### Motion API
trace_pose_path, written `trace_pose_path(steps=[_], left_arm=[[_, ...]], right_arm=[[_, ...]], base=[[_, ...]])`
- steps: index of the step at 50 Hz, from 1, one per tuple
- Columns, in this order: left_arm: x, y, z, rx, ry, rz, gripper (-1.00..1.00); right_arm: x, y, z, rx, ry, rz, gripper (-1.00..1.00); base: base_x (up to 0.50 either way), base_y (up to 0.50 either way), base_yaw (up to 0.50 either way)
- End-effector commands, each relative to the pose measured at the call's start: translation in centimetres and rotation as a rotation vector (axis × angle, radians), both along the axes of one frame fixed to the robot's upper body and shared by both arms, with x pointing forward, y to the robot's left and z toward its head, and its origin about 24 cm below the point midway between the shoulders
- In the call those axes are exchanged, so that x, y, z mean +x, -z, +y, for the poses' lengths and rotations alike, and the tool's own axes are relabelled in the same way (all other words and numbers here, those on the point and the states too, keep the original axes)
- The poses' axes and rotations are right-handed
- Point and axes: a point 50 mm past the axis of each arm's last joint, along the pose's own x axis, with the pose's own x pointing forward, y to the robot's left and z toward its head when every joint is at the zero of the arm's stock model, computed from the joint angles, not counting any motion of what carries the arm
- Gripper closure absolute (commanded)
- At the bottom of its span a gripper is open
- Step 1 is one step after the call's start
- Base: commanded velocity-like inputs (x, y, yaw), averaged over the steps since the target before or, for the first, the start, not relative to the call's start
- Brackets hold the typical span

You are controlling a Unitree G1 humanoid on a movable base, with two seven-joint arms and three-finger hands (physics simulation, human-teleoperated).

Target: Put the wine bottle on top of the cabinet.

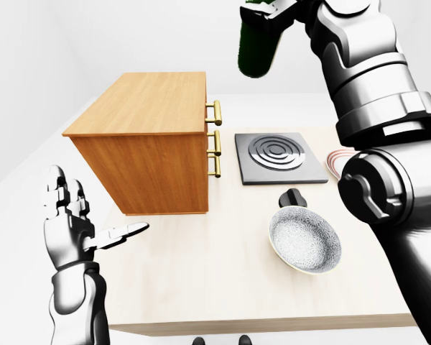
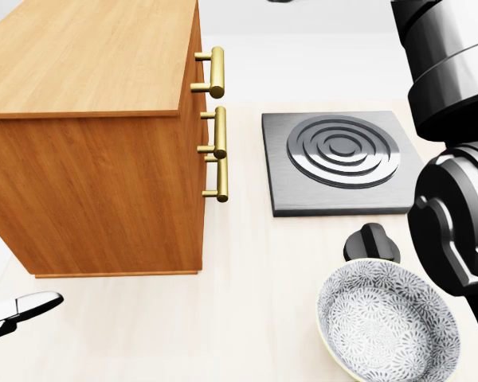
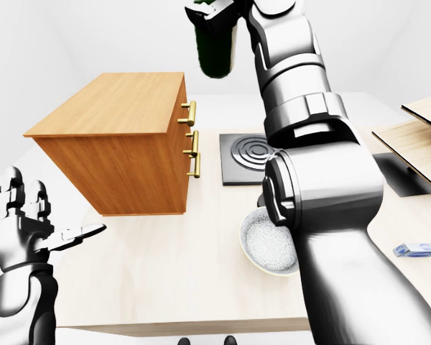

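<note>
Your right hand (image 1: 276,13) is closed round the wine bottle (image 1: 257,47) and carries it high, its long axis near upright with the body hanging below the hand; the cabinet (image 1: 147,104) lies below and to the left of that hand in the left-eye view, so the coming move looks to be a carry leftward and then down onto its bare wooden top. Your left hand (image 1: 75,223) hangs spread and empty low on the other side of the cabinet, well apart from the bottle. On the bench (image 1: 201,280) below your right arm, the patterned bowl (image 1: 304,241) holds nothing.
</note>
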Motion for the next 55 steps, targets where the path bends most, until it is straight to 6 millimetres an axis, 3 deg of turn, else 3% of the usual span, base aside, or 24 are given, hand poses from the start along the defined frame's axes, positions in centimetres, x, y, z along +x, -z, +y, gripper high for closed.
trace_pose_path(steps=[1, 26, 55], left_arm=[[0.1, 0.2, -0.1, -0.001, 0.004, 0.007, -1.00], [0.0, 0.0, 0.0, 0.001, 0.002, 0.001, -1.00], [-0.2, -0.4, 0.0, 0.009, -0.001, -0.018, -1.00]], right_arm=[[-0.9, -1.5, 3.0, 0.009, -0.091, -0.018, 1.00], [-3.1, -2.9, 9.5, -0.093, -0.295, -0.036, 1.00], [-3.5, -1.6, 12.3, -0.111, -0.407, 0.008, 1.00]], base=[[0.00, 0.00, 0.00], [0.00, 0.00, 0.00], [0.00, 0.00, 0.00]])
